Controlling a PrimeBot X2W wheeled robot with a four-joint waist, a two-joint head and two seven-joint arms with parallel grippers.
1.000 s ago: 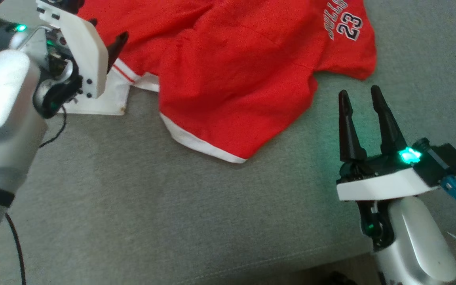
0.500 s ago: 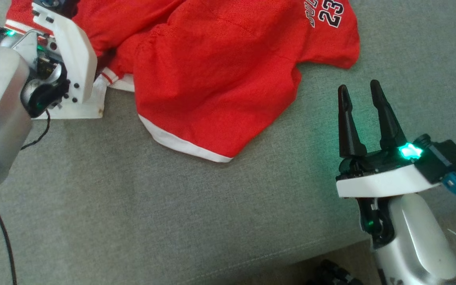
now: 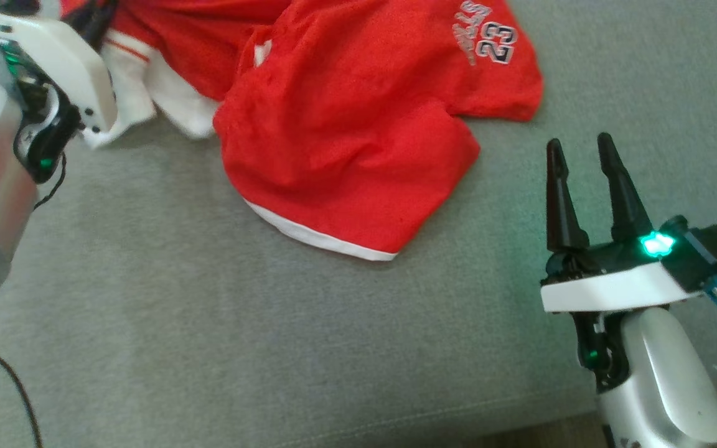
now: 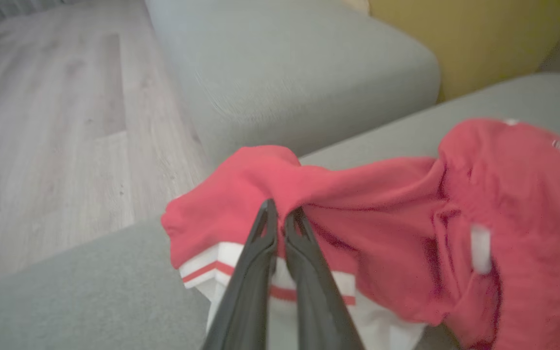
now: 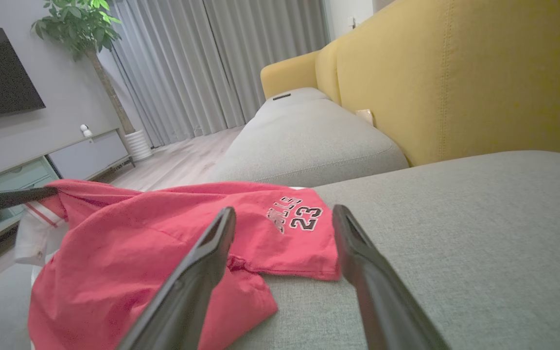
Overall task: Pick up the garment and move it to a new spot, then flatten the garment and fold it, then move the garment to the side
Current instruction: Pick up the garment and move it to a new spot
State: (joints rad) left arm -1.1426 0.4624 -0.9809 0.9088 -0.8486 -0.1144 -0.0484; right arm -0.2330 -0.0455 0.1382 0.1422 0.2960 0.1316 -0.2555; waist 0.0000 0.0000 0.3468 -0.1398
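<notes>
Red Bulls 23 garment [image 3: 358,124] lies crumpled on grey sofa seat [image 3: 209,342], top cut off in head view. L gripper [image 4: 281,216]: jaws pressed together, pinching a raised red fold nr the white-striped hem; wrist view blurry, body hides the fingers from head cam. R gripper [image 3: 577,144]: jaws spread, near garment's edge, not touching.

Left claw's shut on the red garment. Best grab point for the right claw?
The garment's free corner beside the 23 print, from the robot's right, low along the cushion. That edge lies nearest the open right claw, opposite the left claw's pinch, so pulling apart should spread the fabric.
</notes>
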